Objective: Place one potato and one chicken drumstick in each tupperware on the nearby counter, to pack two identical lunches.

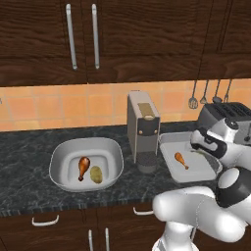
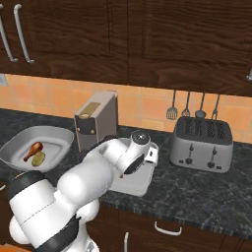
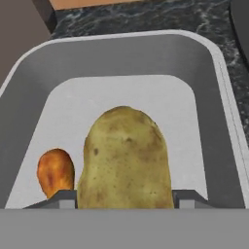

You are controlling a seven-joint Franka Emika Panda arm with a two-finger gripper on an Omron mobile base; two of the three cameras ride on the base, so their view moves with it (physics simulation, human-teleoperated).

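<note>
Gripper [image 3: 125, 198] clamped on potato [image 3: 125, 160], held above rectangular tupperware [image 3: 214, 97]. Drumstick [image 3: 56, 172] lies inside this tray, beside potato. Wide basin tupperware [image 1: 61, 152] left on counter [image 1: 24, 147], holds second drumstick [image 1: 84, 166] and second potato [image 1: 96, 174]. Coffee machine [image 1: 142, 130] between both containers; toaster [image 2: 202, 142] to right.

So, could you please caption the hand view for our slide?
Potato between the fingers above the rectangular tupperware, a chicken drumstick already inside.

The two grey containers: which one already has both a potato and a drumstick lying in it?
The wide rounded basin, left of the coffee machine. The rectangular tray holds only a drumstick; its potato sits between the gripper's fingertips.
</note>
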